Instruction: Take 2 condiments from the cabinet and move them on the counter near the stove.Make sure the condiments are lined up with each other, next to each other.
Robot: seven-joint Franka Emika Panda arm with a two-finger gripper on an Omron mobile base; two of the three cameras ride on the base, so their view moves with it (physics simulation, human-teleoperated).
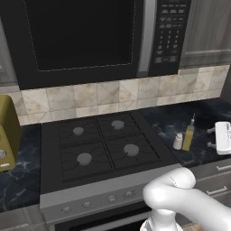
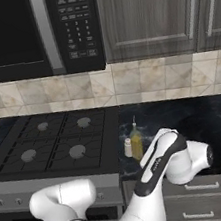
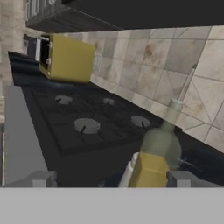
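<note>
The yellow-green oil bottle (image 1: 188,136) stands upright on the black veined counter (image 1: 205,113), just right of the stove (image 1: 103,144). The short pale shaker (image 1: 178,141) stands touching-close on its left, between bottle and cooktop. My gripper (image 1: 210,138) hovers to the bottle's right, open, with a small gap to it. In the hand view the bottle (image 3: 159,148) looms close between the spread fingertips (image 3: 183,178), with the shaker (image 3: 129,172) partly hidden behind it. From the right base view, bottle (image 2: 136,143) and shaker (image 2: 128,147) stand side by side beside my arm.
A yellow appliance (image 1: 6,133) sits on the counter left of the stove. The black microwave (image 1: 90,36) hangs over the burners, and grey wood cabinets (image 2: 158,14) hang above the counter. A tiled wall (image 1: 113,97) backs everything. Grey drawers (image 2: 206,188) lie below.
</note>
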